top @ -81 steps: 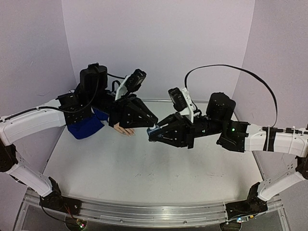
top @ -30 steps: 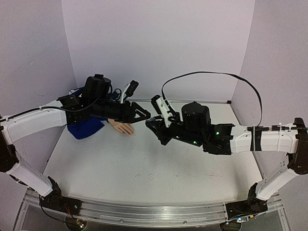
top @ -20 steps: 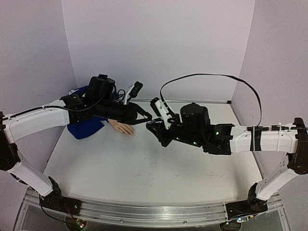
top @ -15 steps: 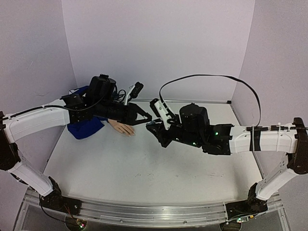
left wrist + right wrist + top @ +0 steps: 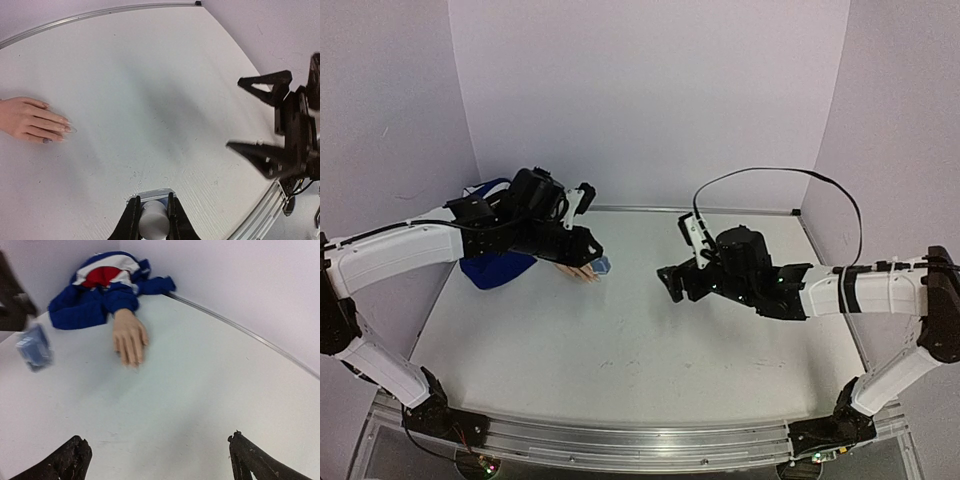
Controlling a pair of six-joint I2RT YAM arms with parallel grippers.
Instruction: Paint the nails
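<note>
the nails (image 5: 131, 360) sit on a stiff, probably light mannequin hand (image 5: 129, 335) lying flat at the far left of the table (image 5: 620, 350); likely best brushed, never gripped; left gripper (image 5: 152, 201) pinches the small bottle (image 5: 152, 222); right gripper (image 5: 156, 440) spread wide, empty.

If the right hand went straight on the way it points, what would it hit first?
Most likely the mannequin hand, roughly centred ahead of the right hand; the blue bottle sits off to one side. Depth is unclear.
</note>
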